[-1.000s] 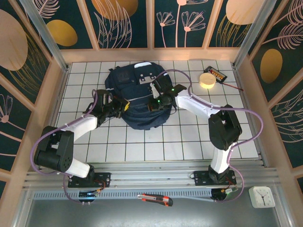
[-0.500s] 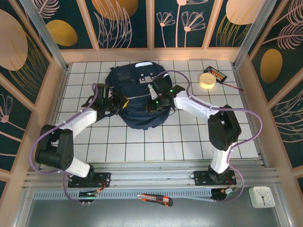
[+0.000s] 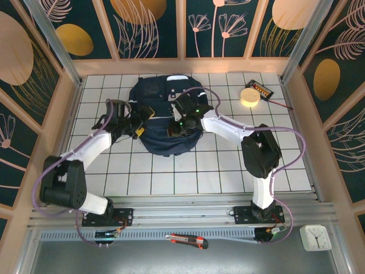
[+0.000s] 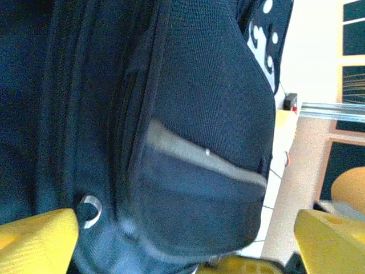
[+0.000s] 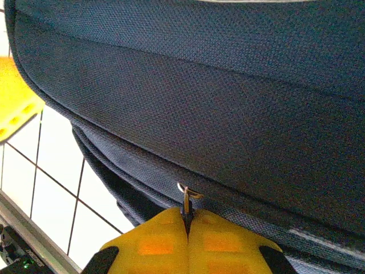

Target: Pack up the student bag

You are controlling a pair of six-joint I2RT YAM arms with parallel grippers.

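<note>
The white gridded table (image 3: pixel 228 165) is carrying everything. The student bag (image 3: pixel 162 140) is lying on its far half, a little left of centre, with its white-patched top pointing at the far wall and its rounded bottom facing my bases. I am reaching both arms in over it.

My left gripper (image 3: pixel 137 121) is sitting at the bag's left flank with its jaws standing wide apart. From that wrist, my yellow fingers (image 4: pixel 34 242) are showing at the two lower corners, and the bag's navy side with its grey stripe is bulging between them. I cannot tell whether either finger is touching the fabric.

My right gripper (image 3: pixel 177 127) is resting on the near middle of the bag. Its jaws are pressing together and pinching the small metal zipper pull (image 5: pixel 186 198), which is hanging from a seam just above my fingertips.

Toward the far right corner a beige tape roll (image 3: pixel 249 96) is lying flat, well apart from the bag, and a black device (image 3: pixel 261 89) with an orange label is sitting just beyond it. Off the table, a white clock (image 3: pixel 315 237) is sitting at the near right, and a utility knife (image 3: pixel 187 240) is lying on the near ledge between my bases. A little metal ring (image 4: pixel 88 210) is glinting on the bag beside my left finger.
</note>
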